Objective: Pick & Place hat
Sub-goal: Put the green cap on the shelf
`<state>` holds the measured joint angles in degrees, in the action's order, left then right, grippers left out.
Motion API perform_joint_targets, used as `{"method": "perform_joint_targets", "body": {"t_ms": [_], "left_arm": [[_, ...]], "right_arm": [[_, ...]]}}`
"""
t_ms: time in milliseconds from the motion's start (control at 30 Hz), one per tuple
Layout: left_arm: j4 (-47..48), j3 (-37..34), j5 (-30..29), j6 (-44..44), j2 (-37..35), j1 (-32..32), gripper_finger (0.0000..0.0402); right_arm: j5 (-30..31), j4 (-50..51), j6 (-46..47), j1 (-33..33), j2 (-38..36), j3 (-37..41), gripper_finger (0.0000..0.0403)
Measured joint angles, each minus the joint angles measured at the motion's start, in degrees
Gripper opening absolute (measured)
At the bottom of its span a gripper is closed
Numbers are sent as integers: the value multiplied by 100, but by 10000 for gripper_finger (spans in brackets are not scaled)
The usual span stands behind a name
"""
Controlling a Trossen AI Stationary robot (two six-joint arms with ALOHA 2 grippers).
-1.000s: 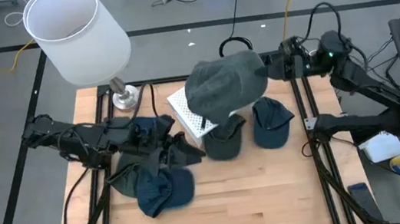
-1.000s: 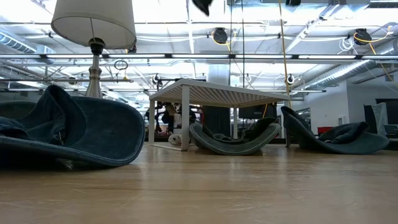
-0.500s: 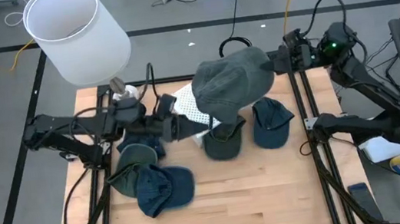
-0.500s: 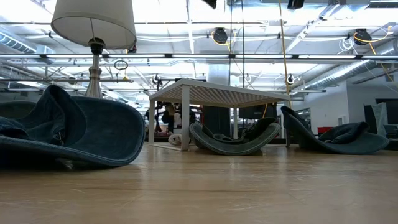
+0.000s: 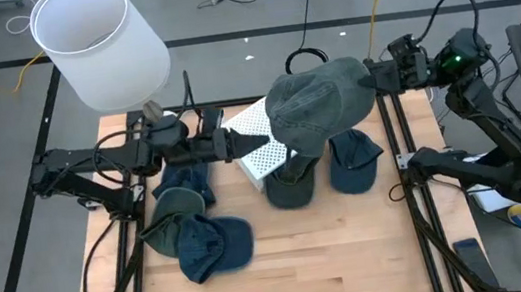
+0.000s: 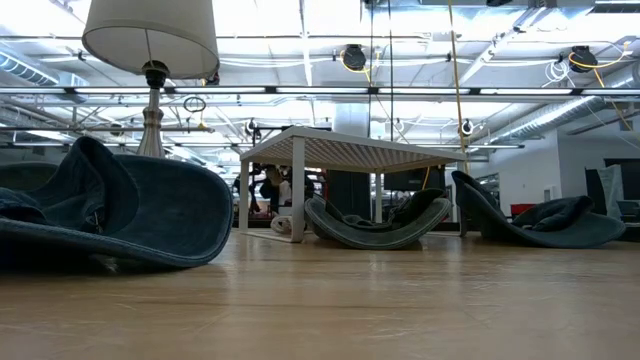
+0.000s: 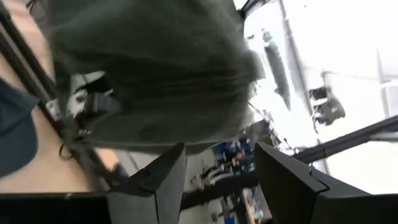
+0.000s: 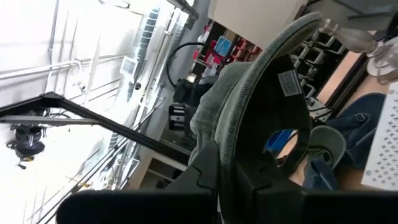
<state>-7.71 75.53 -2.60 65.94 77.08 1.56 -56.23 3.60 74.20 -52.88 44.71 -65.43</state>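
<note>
The right gripper (image 5: 373, 77) was clenched on the edge of a grey-green hat (image 5: 321, 106) — in the right wrist view its two dark fingers (image 8: 205, 171) pinched the hat's rim (image 8: 249, 112) between them, with the open inside of the cap and a small white label facing the camera. The hat hung in the air over the back right part of the table (image 5: 336, 257), above the white slatted rack (image 5: 259, 146) and two dark hats (image 5: 294, 184) lying beside it.

The left gripper (image 5: 258, 138) reached in level from the left, its tips just at the hat's near side. Its jaws stood moderately apart and held nothing — in the left wrist view the fingers (image 7: 158, 183) were spread with the hat's crown (image 7: 155, 68) filling the view just beyond them; whether they touched the cloth could not be told.

A pile of blue hats (image 5: 197, 240) lay on the table's left, near a white lamp (image 5: 101, 46).
</note>
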Motion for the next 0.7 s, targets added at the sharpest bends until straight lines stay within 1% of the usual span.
{"method": "perform_joint_targets", "body": {"t_ms": [167,367,500,700], "left_arm": [[21,2,-298,19,62,0,205],[-45,2,-818,56,53,0,209],[-246,2,-862,-84,52,0,209],[-319,2,-1060,-63,265,42,209]], "right_arm": [[44,256,-240,-3,30,0,3],[44,388,-368,13,39,0,3],[44,611,-505,13,50,0,3],[59,583,-547,134,48,0,3]]}}
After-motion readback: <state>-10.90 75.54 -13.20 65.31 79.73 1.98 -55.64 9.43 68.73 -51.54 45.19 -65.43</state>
